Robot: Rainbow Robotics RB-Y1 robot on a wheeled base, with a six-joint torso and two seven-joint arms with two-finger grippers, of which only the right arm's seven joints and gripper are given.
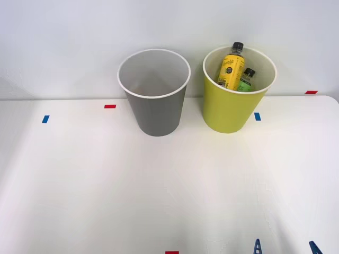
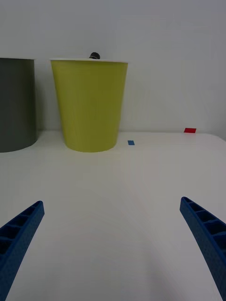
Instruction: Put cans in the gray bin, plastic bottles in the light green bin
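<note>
At the far edge of the white counter, close to the pale wall, stand two round tapered buckets of the same size, side by side and just apart: the gray bin with its white rim toward the robot's left, and the yellow-green light green bin with its white rim toward the right. Inside the light green bin lie both plastic bottles: the taller black-capped bottle with the yellow label leans against the inner wall with its cap poking just above the rim, and the smaller black-capped bottle with the green label sits beside it, lower and partly hidden by the rim. The gray bin shows a pale, bare inside as far as the front view looks into it, with no can to be seen there. No can or loose bottle lies anywhere on the counter, which carries a few small blue and red tape marks. Judging by this, the bottle half of the job looks done, and nothing remains in sight to sort into the gray bin. The right pincer hovers low over the near part of the counter, well apart from the bins and facing the light green one, its blue ribbed fingers spread wide and holding nothing.
</note>
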